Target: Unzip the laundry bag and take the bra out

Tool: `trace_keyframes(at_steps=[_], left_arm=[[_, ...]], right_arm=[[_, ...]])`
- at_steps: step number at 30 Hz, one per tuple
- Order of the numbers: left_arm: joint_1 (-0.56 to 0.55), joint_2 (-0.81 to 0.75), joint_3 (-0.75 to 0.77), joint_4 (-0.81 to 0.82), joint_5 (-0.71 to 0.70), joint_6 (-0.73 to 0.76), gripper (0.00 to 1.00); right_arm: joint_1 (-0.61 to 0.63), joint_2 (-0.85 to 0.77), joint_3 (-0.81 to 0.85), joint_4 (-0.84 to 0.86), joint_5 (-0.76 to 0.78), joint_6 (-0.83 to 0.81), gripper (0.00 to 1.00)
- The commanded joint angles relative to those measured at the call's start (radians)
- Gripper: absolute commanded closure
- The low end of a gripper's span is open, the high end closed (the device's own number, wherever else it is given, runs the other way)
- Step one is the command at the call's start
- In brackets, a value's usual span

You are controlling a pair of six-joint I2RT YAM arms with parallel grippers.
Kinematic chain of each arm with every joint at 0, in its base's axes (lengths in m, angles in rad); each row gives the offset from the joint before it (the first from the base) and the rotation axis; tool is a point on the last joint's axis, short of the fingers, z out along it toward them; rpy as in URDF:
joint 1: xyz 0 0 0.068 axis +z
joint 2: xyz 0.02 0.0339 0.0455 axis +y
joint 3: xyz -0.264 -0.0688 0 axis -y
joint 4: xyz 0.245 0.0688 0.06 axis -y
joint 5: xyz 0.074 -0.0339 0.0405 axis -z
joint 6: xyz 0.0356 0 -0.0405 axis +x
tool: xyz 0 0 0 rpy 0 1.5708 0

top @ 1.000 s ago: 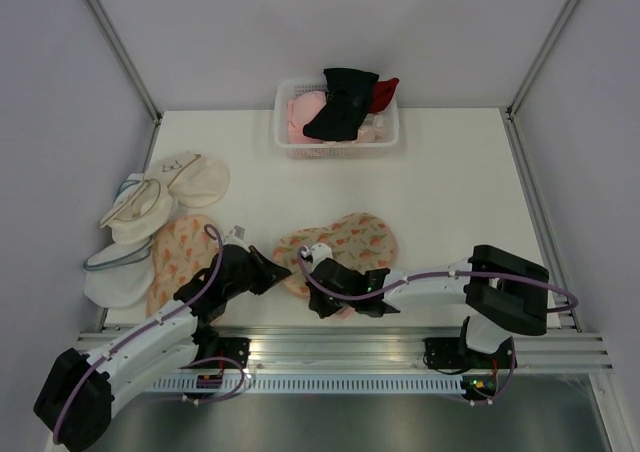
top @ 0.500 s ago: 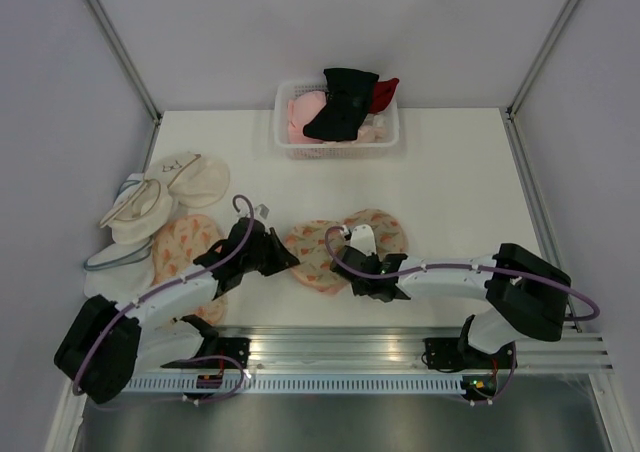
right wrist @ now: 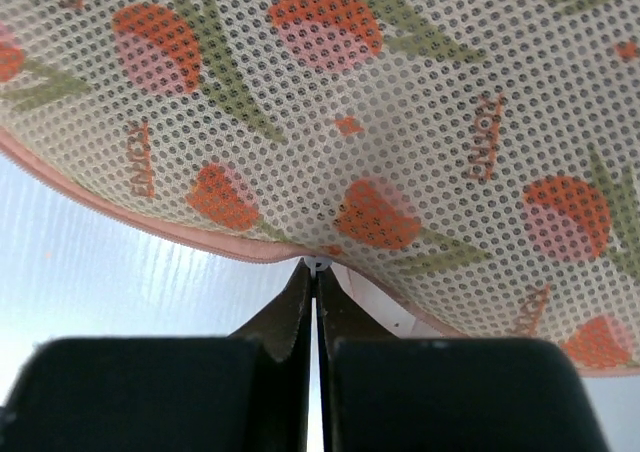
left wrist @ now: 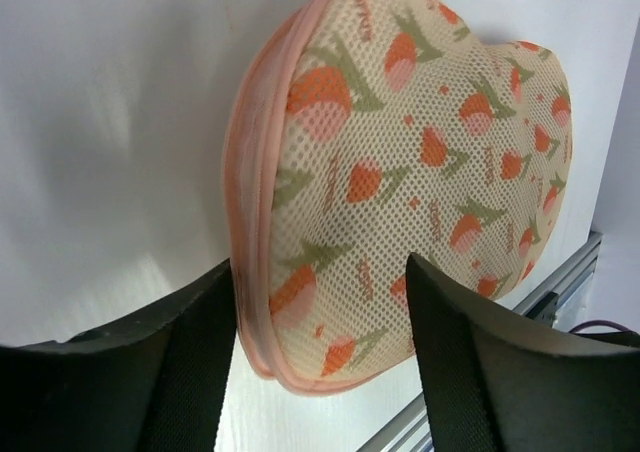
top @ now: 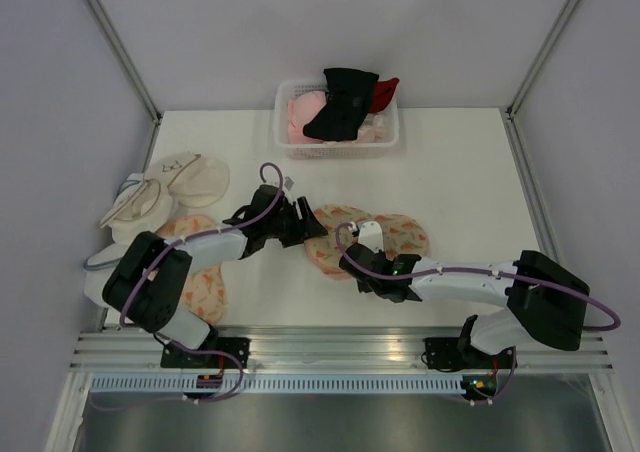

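The laundry bag (top: 385,234), a peach mesh pouch with an orange-and-green print and pink zipper edging, lies flat at mid-table. My left gripper (top: 302,228) is open at its left end. In the left wrist view the bag's (left wrist: 400,172) rounded end sits between the two black fingers (left wrist: 185,372) of that gripper (left wrist: 320,372). My right gripper (top: 362,263) is at the bag's near edge. In the right wrist view this gripper (right wrist: 316,277) is shut on the small zipper pull (right wrist: 317,265) under the bag's (right wrist: 400,122) pink edging. The bra is hidden.
A white basket (top: 290,148) at the back holds pink, black and red garments. Plain cream domed pouches (top: 165,194) are piled at the left edge, with a more orange printed pouch (top: 185,247) under my left arm. An aluminium rail (top: 340,347) runs along the near edge.
The left gripper, shut before, has opened around the bag's left end. Both arms have reached farther out, and the bag has shifted away from the near edge and to the right.
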Motion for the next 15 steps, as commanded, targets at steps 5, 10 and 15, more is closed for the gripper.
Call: trace_keyframes(at_steps=[5, 10, 15], left_arm=[[0.002, -0.350, -0.214, -0.123, -0.168, -0.187, 0.26], [-0.010, -0.624, -0.449, -0.099, -0.223, -0.362, 0.22], [-0.055, -0.746, -0.551, 0.022, -0.236, -0.433, 0.10]], right_arm=[[-0.004, -0.007, -0.037, 0.213, -0.183, -0.029, 1.00], [-0.004, 0.019, -0.088, 0.491, -0.471, -0.066, 1.00], [-0.006, 0.109, -0.069, 0.606, -0.622, -0.078, 0.99]])
